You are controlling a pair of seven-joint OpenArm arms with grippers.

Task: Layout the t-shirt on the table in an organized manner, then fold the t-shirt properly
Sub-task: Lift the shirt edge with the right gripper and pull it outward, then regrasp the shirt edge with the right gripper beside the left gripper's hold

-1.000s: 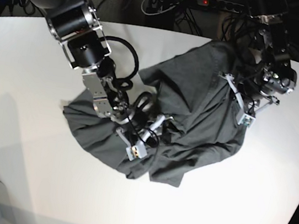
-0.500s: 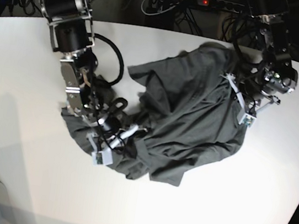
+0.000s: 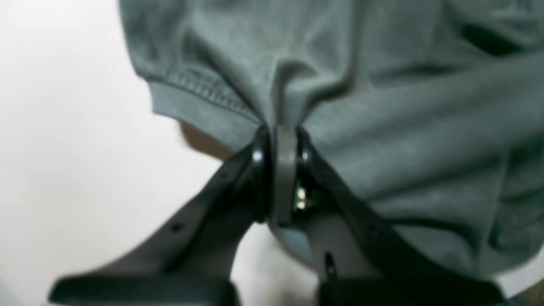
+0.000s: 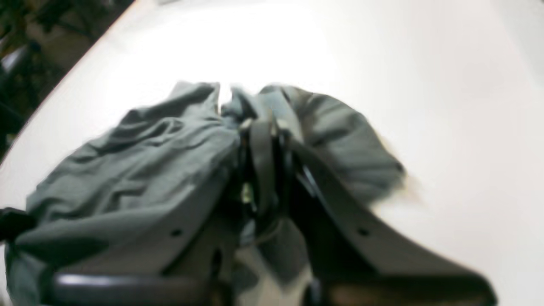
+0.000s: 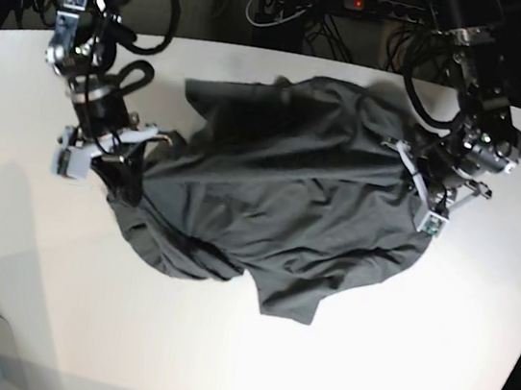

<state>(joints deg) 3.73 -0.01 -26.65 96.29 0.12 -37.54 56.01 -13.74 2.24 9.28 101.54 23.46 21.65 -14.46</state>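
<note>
Base view, left to right: right gripper (image 5: 116,151), black jaws pinched tight on the left edge of the dark charcoal-grey soft cotton t-shirt (image 5: 289,199); shirt itself, rumpled and spread across the middle of the large smooth white table (image 5: 29,250), one lobe drooping toward the near edge; left gripper (image 5: 417,183), jaws clamped narrow on a fold at the shirt's right edge, hem stitching visible just beside the clamp in the left wrist view
</note>
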